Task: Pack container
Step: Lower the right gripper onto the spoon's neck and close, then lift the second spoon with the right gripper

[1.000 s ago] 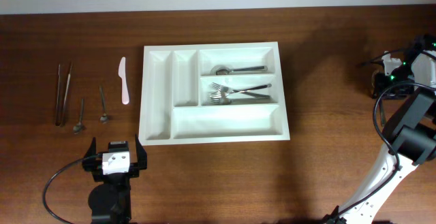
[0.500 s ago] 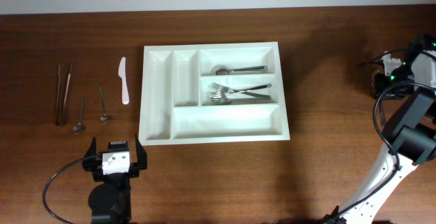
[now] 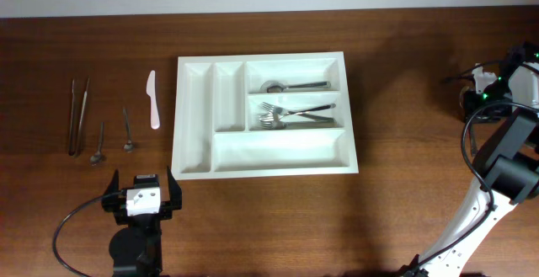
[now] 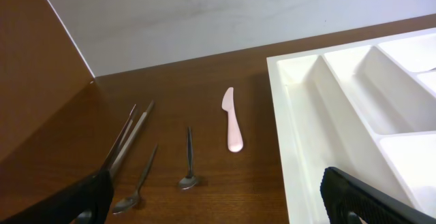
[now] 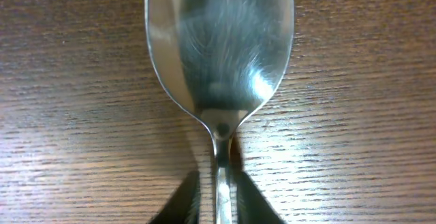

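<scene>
Overhead view, items listed left to right.

1. Tongs [image 3: 77,115]: metal, on the bare table at far left. Not packed.
2. Two small spoons [image 3: 99,145] [image 3: 127,132]: side by side just right of the tongs, bowls toward the near edge. Not packed.
3. Left gripper [image 3: 141,182]: near side of the table, below the small spoons. Fingers spread wide, holding nothing.
4. Pale knife [image 3: 152,99]: plastic-looking, just beside the container's left wall, apart from it. Not packed.
5. Container [image 3: 261,57]: white tray at table centre. Both narrow upright compartments on its left and the long near compartment are bare.
6. Packed spoon [image 3: 290,85]: in the far right-hand compartment.
7. Forks [image 3: 290,114]: in the middle right-hand compartment, overlapping; count uncertain.
8. Right gripper [image 5: 219,197]: at the far right edge of the table, well apart from the container. In the right wrist view its fingers are drawn together on the neck of a large spoon [image 5: 219,47], apparently pinching it.

Progress, as judged: partly done. Two compartments are started; four loose pieces and the gripped spoon are left.

Obscured: the large spoon's handle is cut off below, and only part of it shows from overhead. The left wrist view crops the container's right side.
</scene>
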Controlling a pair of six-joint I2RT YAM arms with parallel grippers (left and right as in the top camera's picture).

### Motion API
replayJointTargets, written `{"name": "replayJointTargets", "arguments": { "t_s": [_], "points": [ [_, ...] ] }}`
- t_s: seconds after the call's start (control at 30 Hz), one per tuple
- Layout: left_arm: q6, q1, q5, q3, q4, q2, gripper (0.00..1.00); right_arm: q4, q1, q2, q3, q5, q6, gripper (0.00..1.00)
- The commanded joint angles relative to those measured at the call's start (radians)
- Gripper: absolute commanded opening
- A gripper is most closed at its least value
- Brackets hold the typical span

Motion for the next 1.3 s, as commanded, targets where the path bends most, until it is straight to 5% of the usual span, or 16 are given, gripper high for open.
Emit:
{"name": "replayJointTargets", "arguments": {
  "t_s": [0.0,0.53,1.03,1.07,1.13,1.27],
  "points": [
    [0.008,-0.005,0.01,-0.006,0.003,-0.008,0.99,0.004,-0.007,0.019,-0.01,0.01,-0.003,0.13],
    [0.008,-0.005,0.01,-0.006,0.003,-0.008,0.99,-0.007,-0.005,0.018,0.017,0.01,-0.003,0.09],
    [0.008,-0.005,0.01,-0.006,0.003,-0.008,0.99,-0.151,0.103,0.018,0.34,0.022,-0.044,0.1],
    [0.008,-0.005,0.01,-0.006,0.003,-0.008,0.99,-0.152,0.111,0.018,0.353,0.029,-0.044,0.12],
    [0.008,-0.005,0.01,-0.006,0.003,-0.008,0.99,-0.152,0.113,0.018,0.36,0.037,-0.044,0.32],
    [0.008,-0.005,0.01,-0.006,0.003,-0.008,0.99,-0.153,0.086,0.018,0.359,0.036,-0.002,0.32]
  ]
}}
